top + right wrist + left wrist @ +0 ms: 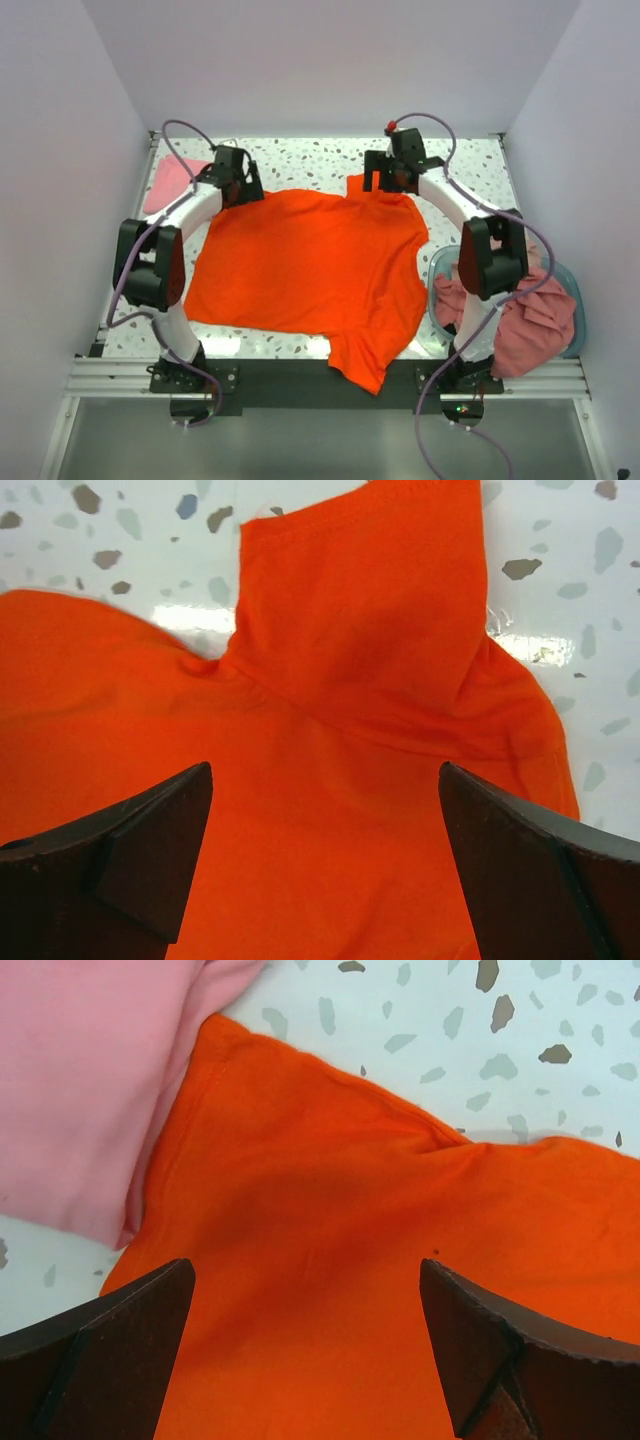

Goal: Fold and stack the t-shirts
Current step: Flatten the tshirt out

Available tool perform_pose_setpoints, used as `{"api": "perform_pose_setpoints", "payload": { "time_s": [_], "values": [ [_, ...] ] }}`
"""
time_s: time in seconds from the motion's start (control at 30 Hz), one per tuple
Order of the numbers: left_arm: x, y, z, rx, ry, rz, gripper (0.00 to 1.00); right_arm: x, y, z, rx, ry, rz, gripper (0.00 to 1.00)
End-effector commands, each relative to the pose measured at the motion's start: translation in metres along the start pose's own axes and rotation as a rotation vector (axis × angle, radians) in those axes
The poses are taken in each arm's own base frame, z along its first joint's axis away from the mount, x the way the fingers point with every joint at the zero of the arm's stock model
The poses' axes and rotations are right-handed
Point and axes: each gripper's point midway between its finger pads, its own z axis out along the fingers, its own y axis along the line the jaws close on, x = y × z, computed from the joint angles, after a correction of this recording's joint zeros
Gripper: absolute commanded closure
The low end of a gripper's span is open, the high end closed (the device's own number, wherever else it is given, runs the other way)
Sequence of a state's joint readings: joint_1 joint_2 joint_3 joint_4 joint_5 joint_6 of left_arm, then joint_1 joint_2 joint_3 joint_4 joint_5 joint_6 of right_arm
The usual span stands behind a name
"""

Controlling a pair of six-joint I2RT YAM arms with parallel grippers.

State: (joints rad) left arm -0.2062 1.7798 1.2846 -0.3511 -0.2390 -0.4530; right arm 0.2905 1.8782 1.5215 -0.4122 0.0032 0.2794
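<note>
A bright orange-red t-shirt lies spread flat over most of the table; its near sleeve hangs over the near edge. My left gripper is open above the shirt's far left corner, holding nothing. My right gripper is open above the far right corner, where a sleeve sticks out toward the back. A light pink shirt lies folded at the far left; it also shows in the left wrist view, touching the orange shirt's edge. Dusty salmon-pink shirts are heaped in the tub.
A round teal tub stands at the right near corner, behind the right arm's elbow. The speckled white tabletop shows along the back. White walls enclose the table on three sides.
</note>
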Motion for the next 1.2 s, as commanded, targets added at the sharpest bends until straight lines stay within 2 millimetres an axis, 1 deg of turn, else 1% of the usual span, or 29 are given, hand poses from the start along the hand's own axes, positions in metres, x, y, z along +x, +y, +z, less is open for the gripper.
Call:
{"api": "perform_pose_setpoints", "payload": {
  "time_s": [0.0,0.03,0.07,0.1,0.13,0.17,0.2,0.37,0.4,0.43,0.47,0.53,0.57,0.6,0.63,0.67,0.7,0.73,0.77,0.83,0.87,0.9,0.93,0.97,1.0,1.03,1.07,1.13,1.17],
  "values": [
    [-0.029,-0.026,0.018,0.066,-0.064,-0.004,0.0,-0.008,0.003,0.026,-0.007,0.016,0.007,0.01],
    [-0.026,-0.027,0.024,0.066,-0.052,0.0,0.0,0.005,0.0,0.041,0.004,0.065,-0.001,0.01],
    [-0.023,-0.029,0.029,0.069,-0.04,0.004,0.0,0.0,0.001,0.048,0.002,0.06,-0.002,0.01],
    [-0.018,-0.03,0.04,0.062,-0.02,0.009,0.0,0.002,0.0,0.053,0.007,0.068,-0.002,0.01],
    [-0.014,-0.03,0.046,0.059,-0.008,0.012,0.0,0.013,-0.004,0.065,0.025,0.101,-0.002,0.01],
    [-0.012,-0.031,0.05,0.057,-0.001,0.015,0.0,0.008,-0.007,0.069,0.044,0.091,-0.006,0.01],
    [-0.002,-0.029,0.061,0.046,0.027,0.022,0.0,0.008,-0.011,0.074,0.061,0.097,-0.006,0.01],
    [0.004,-0.03,0.082,0.024,0.055,0.034,0.0,0.025,-0.028,0.102,0.131,0.186,-0.014,0.01],
    [0.008,-0.031,0.087,0.027,0.067,0.038,0.0,0.025,-0.034,0.105,0.158,0.189,-0.014,0.01],
    [0.004,-0.034,0.088,0.035,0.06,0.035,0.0,0.024,-0.039,0.108,0.172,0.195,-0.011,0.01],
    [0.004,-0.036,0.091,0.037,0.062,0.037,0.0,0.018,-0.041,0.11,0.179,0.191,-0.008,0.01],
    [-0.001,-0.041,0.097,0.048,0.06,0.043,0.0,0.02,-0.054,0.12,0.202,0.21,0.0,0.01],
    [-0.001,-0.041,0.1,0.047,0.064,0.046,0.0,0.006,-0.055,0.121,0.196,0.189,0.003,0.01],
    [-0.005,-0.047,0.105,0.059,0.062,0.045,0.0,0.012,-0.061,0.131,0.2,0.207,0.0,0.01],
    [-0.006,-0.049,0.107,0.065,0.065,0.047,0.0,0.011,-0.066,0.134,0.19,0.214,0.007,0.01],
    [-0.002,-0.051,0.113,0.071,0.078,0.049,0.0,-0.007,-0.064,0.135,0.166,0.175,0.001,0.01],
    [-0.01,-0.056,0.113,0.081,0.066,0.043,0.0,-0.011,-0.067,0.14,0.156,0.166,-0.015,0.01],
    [-0.011,-0.057,0.115,0.085,0.068,0.04,0.0,-0.009,-0.072,0.151,0.144,0.166,-0.014,0.01],
    [-0.013,-0.06,0.117,0.093,0.06,0.037,0.0,-0.023,-0.07,0.153,0.125,0.128,-0.023,0.01],
    [-0.023,-0.068,0.12,0.117,0.042,0.037,0.0,-0.032,-0.072,0.166,0.097,0.09,-0.048,0.01],
    [-0.022,-0.069,0.126,0.121,0.046,0.041,0.0,-0.041,-0.067,0.167,0.065,0.068,-0.037,0.01],
    [-0.033,-0.075,0.125,0.136,0.028,0.043,0.0,-0.046,-0.069,0.169,0.035,0.056,-0.016,0.01],
    [-0.036,-0.078,0.126,0.144,0.024,0.045,0.0,-0.041,-0.072,0.176,0.022,0.067,0.0,0.01],
    [-0.035,-0.081,0.131,0.154,0.029,0.05,0.0,-0.057,-0.071,0.172,0.022,0.028,0.007,0.01],
    [-0.045,-0.085,0.13,0.164,0.009,0.048,0.0,-0.061,-0.073,0.171,0.029,0.013,0.003,0.01],
    [-0.046,-0.086,0.131,0.165,0.014,0.05,0.0,-0.072,-0.074,0.171,0.027,-0.032,-0.003,0.01],
    [-0.047,-0.088,0.131,0.17,0.014,0.05,0.0,-0.073,-0.071,0.168,0.012,-0.039,-0.013,0.01],
    [-0.058,-0.091,0.124,0.177,-0.004,0.048,0.0,-0.082,-0.066,0.163,-0.013,-0.064,-0.043,0.01],
    [-0.07,-0.093,0.114,0.188,-0.031,0.045,0.0,-0.099,-0.061,0.151,-0.024,-0.097,-0.053,0.01]
  ]
}}
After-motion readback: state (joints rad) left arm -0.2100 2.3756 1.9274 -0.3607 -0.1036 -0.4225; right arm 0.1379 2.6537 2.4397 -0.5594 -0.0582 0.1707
